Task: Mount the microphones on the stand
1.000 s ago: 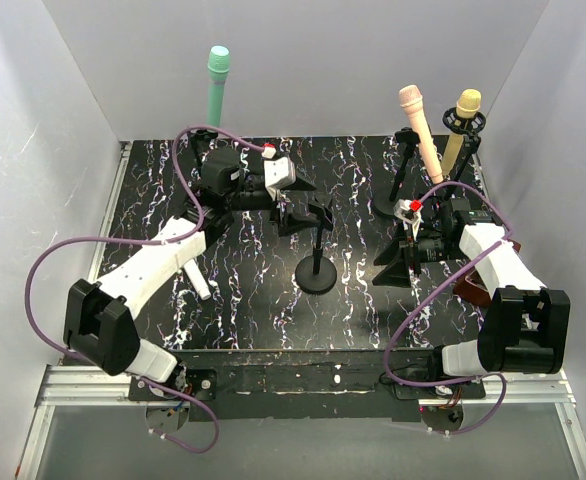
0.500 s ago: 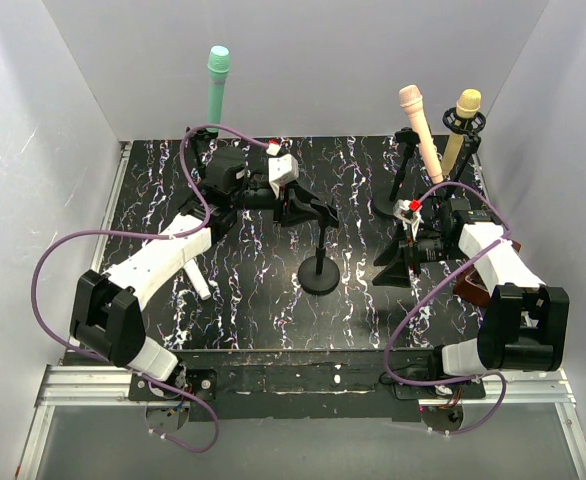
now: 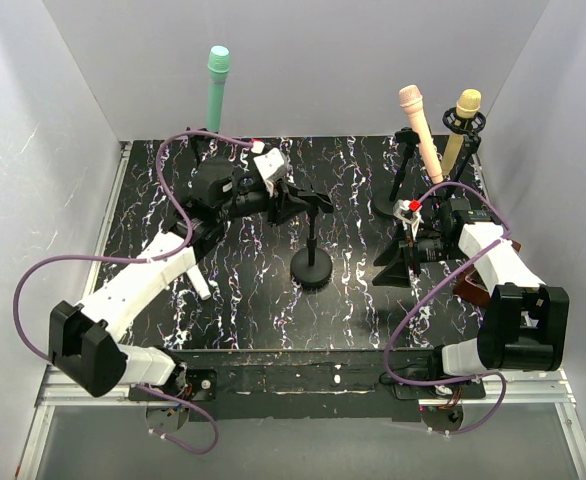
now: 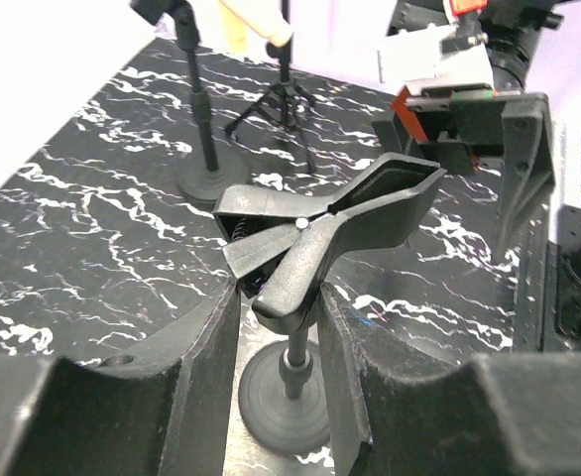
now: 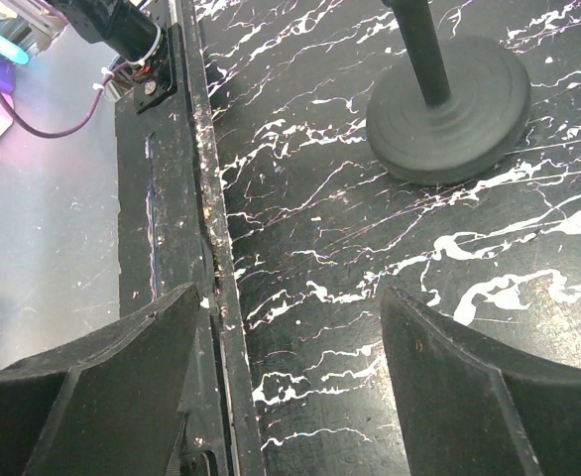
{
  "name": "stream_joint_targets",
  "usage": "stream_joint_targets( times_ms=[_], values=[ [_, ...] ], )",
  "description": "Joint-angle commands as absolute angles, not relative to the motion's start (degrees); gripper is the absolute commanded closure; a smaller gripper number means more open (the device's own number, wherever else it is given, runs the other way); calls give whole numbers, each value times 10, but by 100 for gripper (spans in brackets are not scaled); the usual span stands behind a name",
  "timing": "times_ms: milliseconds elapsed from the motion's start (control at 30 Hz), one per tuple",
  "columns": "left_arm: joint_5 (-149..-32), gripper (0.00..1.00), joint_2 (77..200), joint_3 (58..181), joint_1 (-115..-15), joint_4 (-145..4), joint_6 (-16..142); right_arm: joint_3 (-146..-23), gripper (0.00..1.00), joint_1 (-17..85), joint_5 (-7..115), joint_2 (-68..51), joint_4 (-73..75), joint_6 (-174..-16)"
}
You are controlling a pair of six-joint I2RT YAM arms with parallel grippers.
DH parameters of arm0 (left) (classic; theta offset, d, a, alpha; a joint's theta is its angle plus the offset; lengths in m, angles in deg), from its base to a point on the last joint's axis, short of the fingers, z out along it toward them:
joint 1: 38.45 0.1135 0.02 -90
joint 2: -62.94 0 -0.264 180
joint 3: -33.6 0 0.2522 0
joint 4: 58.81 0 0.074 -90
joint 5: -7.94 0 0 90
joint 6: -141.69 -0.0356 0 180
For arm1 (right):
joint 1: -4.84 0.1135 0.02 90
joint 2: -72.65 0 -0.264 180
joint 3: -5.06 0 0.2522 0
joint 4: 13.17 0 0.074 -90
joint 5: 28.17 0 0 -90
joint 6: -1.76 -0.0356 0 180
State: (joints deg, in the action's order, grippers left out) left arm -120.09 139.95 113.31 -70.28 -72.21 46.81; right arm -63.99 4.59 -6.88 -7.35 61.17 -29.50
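left hand was clamped on the clip of the middle stand | right hand stood apart, empty | white microphone lay on desk beside left arm | best: squeeze squarely, without tipping stand

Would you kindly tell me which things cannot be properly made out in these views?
- Top view: slim white plastic microphone, mostly hidden under the left arm.
- Left wrist view: peach-pink plastic microphone, cut off by the top edge.
- Right wrist view: black round-based stand, pole cut off by the top edge.
- Top view: black spring clamp, lost dark against the left gripper.
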Motion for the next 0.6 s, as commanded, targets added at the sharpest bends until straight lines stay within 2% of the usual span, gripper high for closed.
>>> stream_joint_targets(
  times_ms=[0,267,433,567],
  values=[
    [-1057,82,1347,1147,-743,-746,462,-646,20,48,-76,-76,625,-286],
    [-878,82,1362,1182,-814,-801,422,-647,20,48,-75,-80,626,-286],
    [-861,81,1361,1171,-827,-793,429,-647,20,48,-74,-80,626,-285],
    [-863,71,1339,1147,-827,-781,452,-647,20,48,-74,-81,626,-285]
  ],
)
